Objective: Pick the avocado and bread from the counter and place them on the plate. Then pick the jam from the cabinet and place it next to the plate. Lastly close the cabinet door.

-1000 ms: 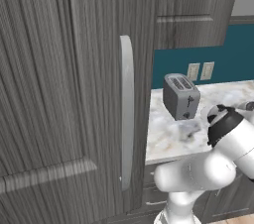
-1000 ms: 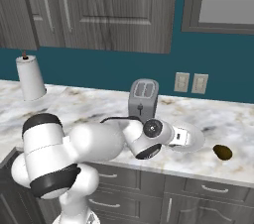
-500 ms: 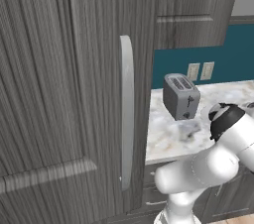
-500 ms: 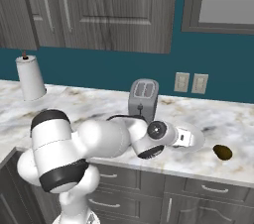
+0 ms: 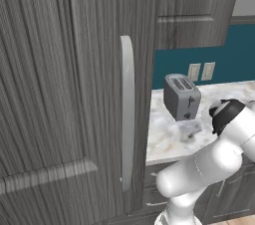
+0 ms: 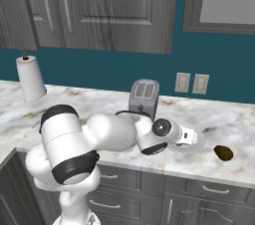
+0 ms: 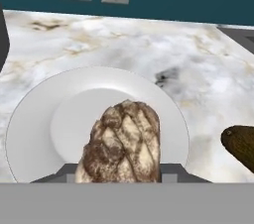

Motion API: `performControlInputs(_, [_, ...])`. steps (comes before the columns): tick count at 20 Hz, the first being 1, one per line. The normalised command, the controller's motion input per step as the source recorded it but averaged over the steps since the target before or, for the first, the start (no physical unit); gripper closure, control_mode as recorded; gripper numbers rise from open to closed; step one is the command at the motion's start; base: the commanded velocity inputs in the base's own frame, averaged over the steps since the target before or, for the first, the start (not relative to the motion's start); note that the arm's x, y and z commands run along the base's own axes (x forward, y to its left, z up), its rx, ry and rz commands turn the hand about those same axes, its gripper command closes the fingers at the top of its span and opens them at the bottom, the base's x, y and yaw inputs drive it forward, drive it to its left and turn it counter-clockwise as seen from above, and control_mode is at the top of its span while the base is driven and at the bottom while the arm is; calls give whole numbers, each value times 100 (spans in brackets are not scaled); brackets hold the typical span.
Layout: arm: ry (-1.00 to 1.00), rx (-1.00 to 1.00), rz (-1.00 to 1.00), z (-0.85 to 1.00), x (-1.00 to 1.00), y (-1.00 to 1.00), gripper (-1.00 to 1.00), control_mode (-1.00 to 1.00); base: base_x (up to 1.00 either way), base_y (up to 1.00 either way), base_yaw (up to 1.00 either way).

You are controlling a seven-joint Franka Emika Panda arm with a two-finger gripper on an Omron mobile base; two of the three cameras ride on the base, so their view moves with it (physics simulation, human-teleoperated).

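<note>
In the hand view a crusty brown bread loaf [image 7: 124, 143] sits between my gripper's [image 7: 124, 174] jaws, which are shut on it, just over the near rim of the white plate [image 7: 34, 119]. The dark avocado [image 7: 240, 143] lies on the marble counter [image 7: 198, 44] to the plate's right, also seen as the avocado [image 6: 223, 153] in the right base view. There my gripper [image 6: 191, 137] reaches out over the plate [image 6: 200, 143]. The cabinet door [image 5: 64, 94] stands open close to the left base camera, its pale bar handle [image 5: 127, 114] facing me.
A grey toaster [image 6: 144, 97] stands behind my arm, and a paper towel roll [image 6: 31, 77] at the counter's far left. Wall outlets [image 6: 191, 83] sit on the teal wall. A dark stove edge [image 7: 240, 34] shows at the right.
My arm has stretched further right along the counter, bringing the gripper with the bread closer over the plate. The avocado and the cabinet door have not moved.
</note>
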Motion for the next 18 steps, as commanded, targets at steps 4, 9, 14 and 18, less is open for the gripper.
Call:
performControlInputs(4, [0,0,3,0,0,-20,-100,-100,0,0,0])
performControlInputs(9, [-4,0,2,31,-9,-21,-100,-100,0,0,0])
performControlInputs(14, [-6,0,3,53,-15,-11,-100,-100,0,0,0])
performControlInputs(18, [-1,0,4,22,-3,-19,-100,-100,0,0,0])
